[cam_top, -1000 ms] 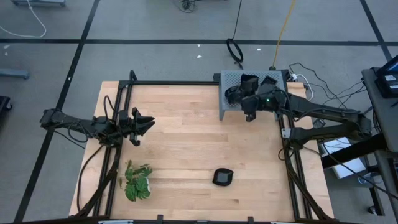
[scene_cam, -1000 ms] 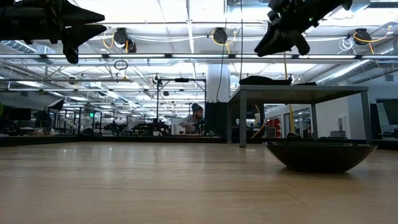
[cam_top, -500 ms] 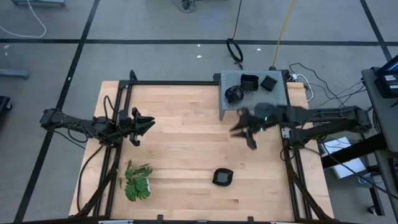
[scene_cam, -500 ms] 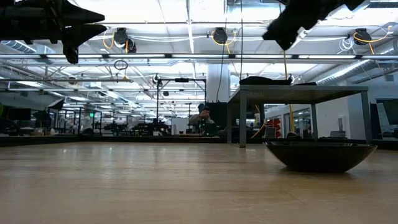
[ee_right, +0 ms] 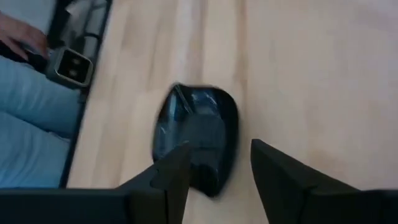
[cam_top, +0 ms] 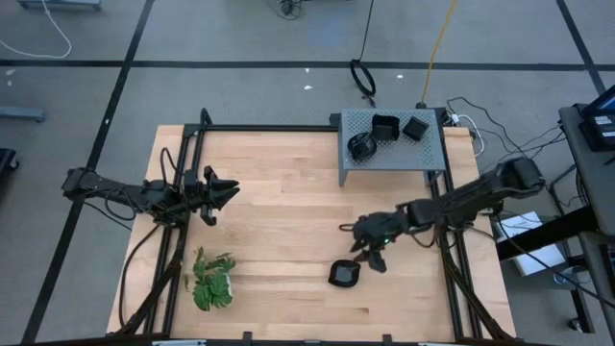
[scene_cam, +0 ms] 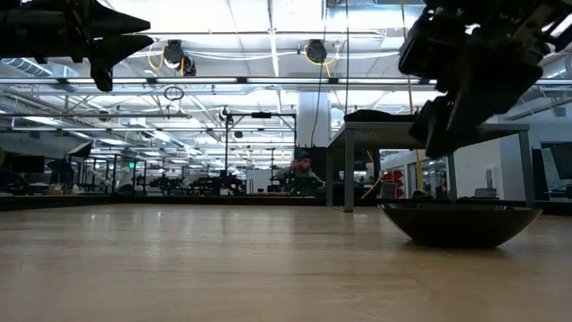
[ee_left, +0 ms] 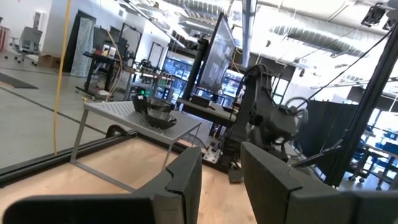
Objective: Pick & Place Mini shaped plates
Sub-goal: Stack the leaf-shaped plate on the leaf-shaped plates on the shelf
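Note:
One black glossy mini plate (cam_top: 344, 274) rests on its underside on the wooden table near the front edge; it also shows as mini plate (scene_cam: 460, 224) and mini plate (ee_right: 196, 140). My right gripper (cam_top: 366, 253) hangs open just above and to the right of it, slanting down, its fingers (ee_right: 171, 180) clear of the plate. Three more mini plates (cam_top: 385, 127) sit on top of the grey perforated box (cam_top: 428, 154) at the back. My left gripper (cam_top: 227, 192) waits open and empty at the table's left side, raised.
A green leafy plant (cam_top: 213, 279) lies near the front left corner. Black frame rails (cam_top: 448, 250) run along the table's left and right sides. A person's leg in blue (ee_right: 31, 130) and a hand (ee_right: 18, 37) show just past the table's near edge.
My right gripper has swung from over the grey box toward the table's near edge and down, rolling as it went, and now hangs close above the lone plate. The plates on the box and the one on the table have stayed put.

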Motion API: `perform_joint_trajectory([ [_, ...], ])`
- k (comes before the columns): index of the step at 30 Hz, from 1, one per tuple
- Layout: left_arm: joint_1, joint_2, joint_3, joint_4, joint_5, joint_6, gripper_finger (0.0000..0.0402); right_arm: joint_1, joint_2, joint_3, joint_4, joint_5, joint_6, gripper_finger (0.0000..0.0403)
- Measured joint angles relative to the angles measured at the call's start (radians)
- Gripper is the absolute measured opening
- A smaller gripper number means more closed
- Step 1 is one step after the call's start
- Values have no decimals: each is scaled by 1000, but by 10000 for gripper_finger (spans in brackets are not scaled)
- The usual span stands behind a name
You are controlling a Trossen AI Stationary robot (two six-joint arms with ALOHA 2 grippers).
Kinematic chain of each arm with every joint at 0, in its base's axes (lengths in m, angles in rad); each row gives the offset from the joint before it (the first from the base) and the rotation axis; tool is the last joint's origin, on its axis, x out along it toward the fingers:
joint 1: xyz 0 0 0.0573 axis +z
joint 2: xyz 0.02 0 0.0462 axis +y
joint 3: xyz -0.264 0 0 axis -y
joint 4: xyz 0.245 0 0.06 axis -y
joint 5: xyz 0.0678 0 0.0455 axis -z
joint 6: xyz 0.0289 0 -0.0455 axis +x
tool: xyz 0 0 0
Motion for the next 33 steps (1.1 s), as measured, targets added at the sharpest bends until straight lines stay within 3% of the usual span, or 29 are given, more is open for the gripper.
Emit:
perform_joint_trajectory([
  [5, 0, 0, 0, 0, 0, 0, 115, 15, 141, -8, 211, 6, 15, 161],
  [12, 0, 0, 0, 0, 0, 0, 115, 15, 324, -9, 350, 7, 76, 156],
  [19, 0, 0, 0, 0, 0, 0, 115, 15, 406, -8, 472, 2, 140, 147],
  [24, 0, 0, 0, 0, 0, 0, 115, 16, 415, -7, 469, 6, 71, 109],
  [30, 0, 0, 0, 0, 0, 0, 115, 8, 417, -7, 465, 10, 82, 16],
  [33, 0, 0, 0, 0, 0, 0, 115, -1, 417, -7, 481, 4, 141, 9],
])
